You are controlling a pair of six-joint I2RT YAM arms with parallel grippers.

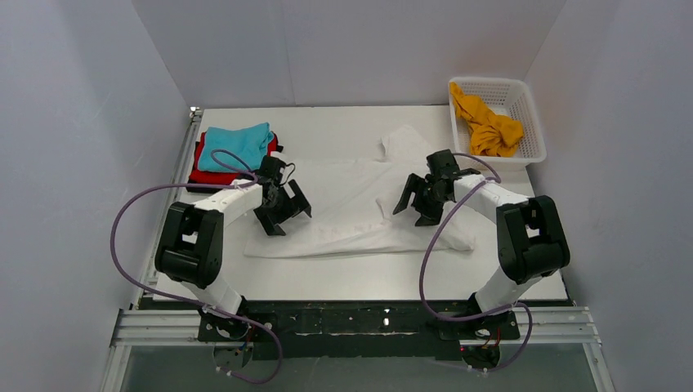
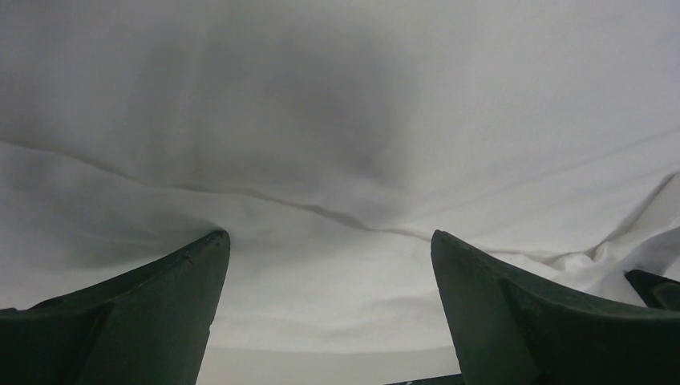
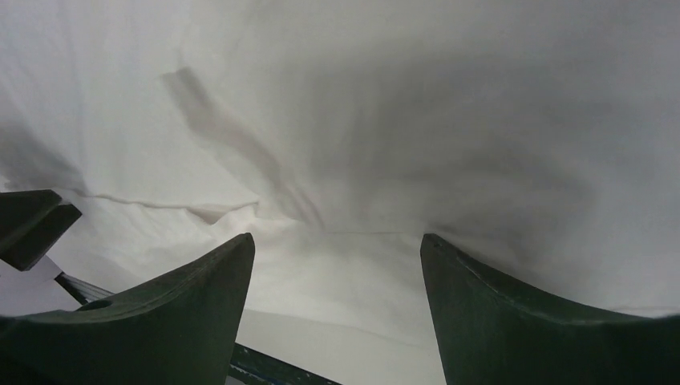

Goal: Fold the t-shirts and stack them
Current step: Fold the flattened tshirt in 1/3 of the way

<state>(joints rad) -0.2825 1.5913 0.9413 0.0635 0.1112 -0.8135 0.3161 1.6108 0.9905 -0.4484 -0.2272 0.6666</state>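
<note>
Your white tee (image 1: 351, 214) lies spread out in the middle of the table (image 1: 327, 282), a bit rumpled, with one sleeve poking out at the far side. It lies flat like that so you can fold it. Your left pincer (image 1: 286, 214) is over the tee's left edge and your right pincer (image 1: 417, 204) is over its right part. With one on each side, both can take hold of the cloth together. Both pincers are wide open and hold nothing. In each wrist view you see only white cloth between the two dark fingers, very close, so they look ready to go down and pinch. I cannot tell if the tips touch the cloth yet. At the far left, the teal tee (image 1: 237, 145) sits folded on top of the red tee (image 1: 198, 173). That looks like the stack, and I think the white tee should go there once it is folded. The yellow tee (image 1: 489, 126) is bunched up in the basket (image 1: 529, 131) at the far right, waiting for its turn. The cloth is soft and floppy, so take a good pinch of an edge, or it may slip out
</note>
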